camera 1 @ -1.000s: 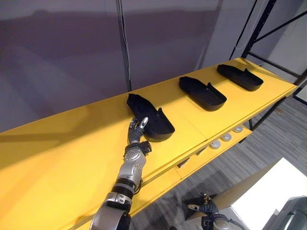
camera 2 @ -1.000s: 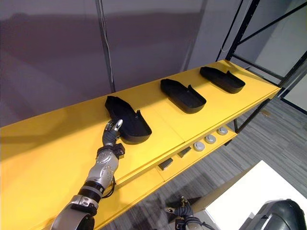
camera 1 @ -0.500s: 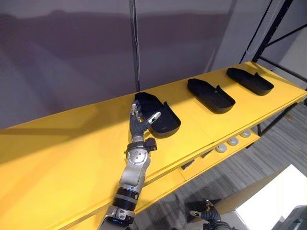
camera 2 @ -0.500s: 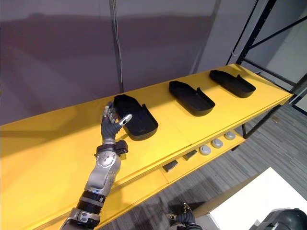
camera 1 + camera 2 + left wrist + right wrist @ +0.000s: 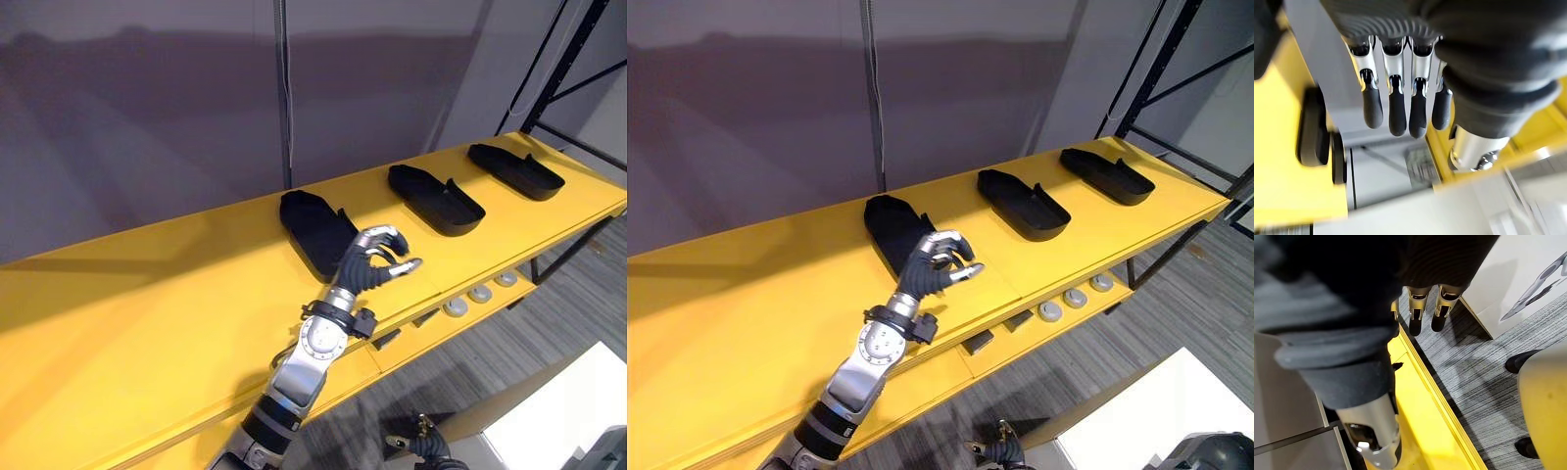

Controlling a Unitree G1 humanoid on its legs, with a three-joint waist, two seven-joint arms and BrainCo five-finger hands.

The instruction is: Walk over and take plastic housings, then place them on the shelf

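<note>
Three black plastic housings lie in a row on the yellow shelf (image 5: pixel 147 323): the nearest housing (image 5: pixel 312 230), a middle housing (image 5: pixel 436 199) and a far housing (image 5: pixel 516 169). My left hand (image 5: pixel 370 264) hovers just in front of the nearest housing, turned to the right. Its fingers (image 5: pixel 1400 107) are curled and empty, and a housing (image 5: pixel 1312 127) lies on the shelf beyond them. My right hand (image 5: pixel 419 447) hangs low near the floor below the shelf, its fingers (image 5: pixel 1425 313) straight with nothing in them.
Under the top board a lower ledge carries round white parts (image 5: pixel 480 292) and small dark pieces. A black rack upright (image 5: pixel 558 59) stands at the shelf's right end. A white surface (image 5: pixel 578 392) sits at the lower right over grey floor. A grey wall backs the shelf.
My left hand came off the nearest housing's near end, lifted open, then swung right and curled its fingers with nothing in them. The housing stays on the shelf. The camera shifted slightly.
</note>
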